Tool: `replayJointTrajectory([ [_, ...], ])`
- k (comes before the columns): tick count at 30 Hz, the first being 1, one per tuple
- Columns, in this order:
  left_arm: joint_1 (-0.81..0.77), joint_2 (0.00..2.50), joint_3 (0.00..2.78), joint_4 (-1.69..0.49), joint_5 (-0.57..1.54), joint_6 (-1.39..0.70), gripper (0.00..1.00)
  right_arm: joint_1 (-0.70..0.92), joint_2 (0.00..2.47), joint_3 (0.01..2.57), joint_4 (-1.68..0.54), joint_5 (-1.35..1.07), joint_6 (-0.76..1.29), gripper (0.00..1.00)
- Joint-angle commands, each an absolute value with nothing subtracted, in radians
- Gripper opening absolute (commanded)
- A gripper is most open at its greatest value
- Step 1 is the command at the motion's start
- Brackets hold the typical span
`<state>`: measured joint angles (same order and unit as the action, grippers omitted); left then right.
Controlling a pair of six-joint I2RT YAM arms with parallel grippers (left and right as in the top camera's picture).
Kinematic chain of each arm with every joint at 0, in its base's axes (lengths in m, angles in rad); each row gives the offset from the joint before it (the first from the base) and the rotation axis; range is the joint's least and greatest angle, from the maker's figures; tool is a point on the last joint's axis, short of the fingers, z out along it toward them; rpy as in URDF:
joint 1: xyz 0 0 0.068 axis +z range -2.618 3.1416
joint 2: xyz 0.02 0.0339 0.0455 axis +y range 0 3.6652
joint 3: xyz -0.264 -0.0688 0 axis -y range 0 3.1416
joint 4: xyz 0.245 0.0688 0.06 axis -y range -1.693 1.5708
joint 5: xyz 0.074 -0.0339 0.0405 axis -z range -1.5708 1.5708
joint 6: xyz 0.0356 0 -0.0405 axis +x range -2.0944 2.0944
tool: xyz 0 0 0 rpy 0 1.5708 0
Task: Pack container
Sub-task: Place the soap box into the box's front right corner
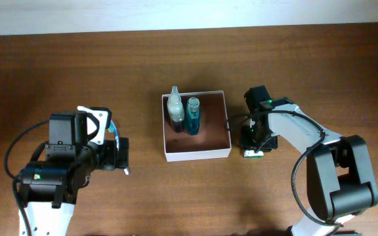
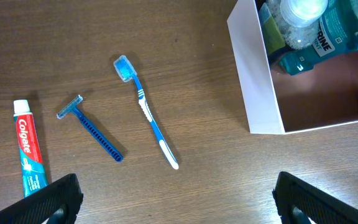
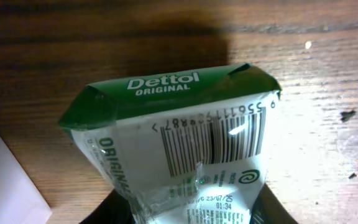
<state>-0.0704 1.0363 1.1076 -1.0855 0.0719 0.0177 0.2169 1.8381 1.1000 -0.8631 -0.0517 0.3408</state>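
The container, a square white box with a pinkish-brown inside, sits mid-table and also shows in the left wrist view. A clear bottle and a teal mouthwash bottle stand in its left part. My right gripper is shut on a green-and-white Dettol soap pack, just right of the container. My left gripper is wide open and empty, left of the container. Ahead of it lie a blue toothbrush, a blue razor and a Colgate toothpaste tube.
The table is dark brown wood. The toothbrush, razor and toothpaste are mostly hidden under my left arm in the overhead view. A pale wall edge runs along the table's far side.
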Motion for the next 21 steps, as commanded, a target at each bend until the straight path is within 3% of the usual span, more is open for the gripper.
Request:
replayJointTrajectory([
  [1,-0.065,1.033,1.127,-1.086,0.083,0.012,0.99,0.222,1.842,1.127,-0.886,-0.057,0.348,0.1],
  [5,-0.065,1.033,1.127,-1.086,0.083,0.012,0.99,0.222,1.823,1.2,-0.938,-0.056,0.346,0.04],
  [13,-0.065,1.033,1.127,-1.086,0.083,0.012,0.99,0.233,1.699,1.421,-1.074,-0.046,0.3,0.04],
  [21,-0.065,1.033,1.127,-1.086,0.083,0.012,0.99,0.395,1.663,1.642,-1.133,-0.067,0.164,0.04],
])
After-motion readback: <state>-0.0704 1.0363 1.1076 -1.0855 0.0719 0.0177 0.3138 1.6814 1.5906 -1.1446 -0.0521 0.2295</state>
